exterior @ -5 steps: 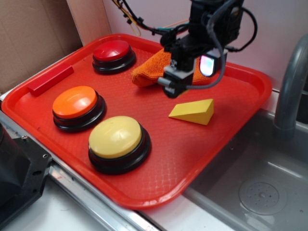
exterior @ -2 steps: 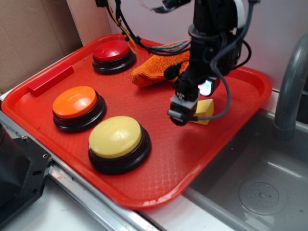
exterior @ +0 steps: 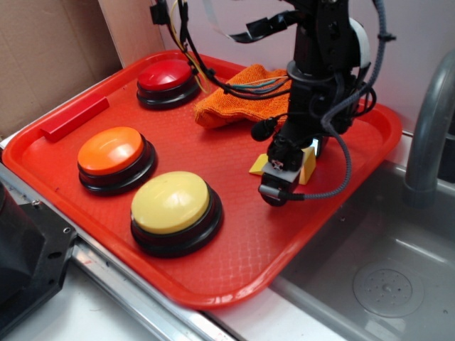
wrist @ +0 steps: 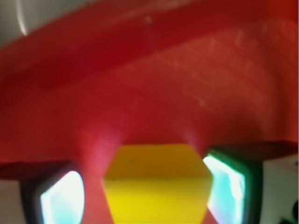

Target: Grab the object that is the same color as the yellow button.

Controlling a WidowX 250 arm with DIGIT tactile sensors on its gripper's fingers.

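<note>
The small yellow wedge block [exterior: 308, 163] lies on the red tray [exterior: 213, 293], right of centre, mostly hidden by my arm. My gripper [exterior: 287, 171] is lowered over it, jaws open, one finger on each side. In the wrist view the wedge [wrist: 156, 186] sits between the two lit fingertip pads [wrist: 63, 198] of my gripper [wrist: 144, 190]. There is a gap on the left, and the right pad is very close to the wedge. The pale-yellow domed button [exterior: 170, 202] on its black base stands at the tray's front left.
An orange button [exterior: 110, 150], a red button [exterior: 166, 74], a red bar [exterior: 75, 117] and an orange cloth [exterior: 231, 99] are also on the tray. A metal sink [exterior: 384, 277] with a grey faucet [exterior: 426, 135] lies to the right. Cardboard [exterior: 50, 50] stands at the back left.
My gripper has come down and forward from above the orange cloth to straddle the yellow wedge. The wedge has not visibly moved.
</note>
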